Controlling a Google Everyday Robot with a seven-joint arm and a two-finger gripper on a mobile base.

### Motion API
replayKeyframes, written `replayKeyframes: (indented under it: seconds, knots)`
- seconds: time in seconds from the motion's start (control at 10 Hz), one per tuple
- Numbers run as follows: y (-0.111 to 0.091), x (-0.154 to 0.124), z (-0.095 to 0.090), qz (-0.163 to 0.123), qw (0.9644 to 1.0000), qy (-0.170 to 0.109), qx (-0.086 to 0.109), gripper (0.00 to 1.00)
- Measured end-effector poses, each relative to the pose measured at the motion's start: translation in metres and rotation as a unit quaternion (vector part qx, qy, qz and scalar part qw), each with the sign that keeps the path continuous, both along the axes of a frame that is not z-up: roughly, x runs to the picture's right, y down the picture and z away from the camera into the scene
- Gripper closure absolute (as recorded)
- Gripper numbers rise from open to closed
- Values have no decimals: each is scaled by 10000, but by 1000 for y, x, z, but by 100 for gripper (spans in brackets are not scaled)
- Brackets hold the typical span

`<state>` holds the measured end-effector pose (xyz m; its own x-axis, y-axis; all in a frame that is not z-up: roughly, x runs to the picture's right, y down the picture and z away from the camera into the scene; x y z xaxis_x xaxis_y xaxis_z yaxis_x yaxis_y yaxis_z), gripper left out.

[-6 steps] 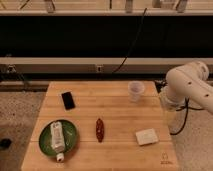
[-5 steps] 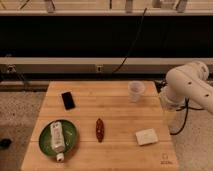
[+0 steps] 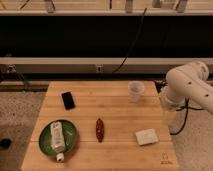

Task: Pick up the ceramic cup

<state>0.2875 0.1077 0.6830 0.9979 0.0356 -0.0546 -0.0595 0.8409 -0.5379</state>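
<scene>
One ceramic cup (image 3: pixel 136 91) standing untouched, gripper (image 3: pixel 170 113) apart beside it, openness unclear.

Nothing visibly changes; the gripper (image 3: pixel 170 112) hangs in the same spot at mid-right of the frame, beside the table (image 3: pixel 125 107).

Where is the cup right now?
In the camera view, the cup stands at the table's far right, behind the white block. The gripper hangs by the table's right edge, apart from it.
</scene>
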Motion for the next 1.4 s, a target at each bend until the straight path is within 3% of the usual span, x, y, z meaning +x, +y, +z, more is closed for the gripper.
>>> replayKeyframes:
  seconds: [0.9, 1.4]
  knots:
    - [-2, -1, 1, -26, 10000, -12, 16, 20]
    - [-30, -17, 21, -507, 9982, -268, 192, 20]
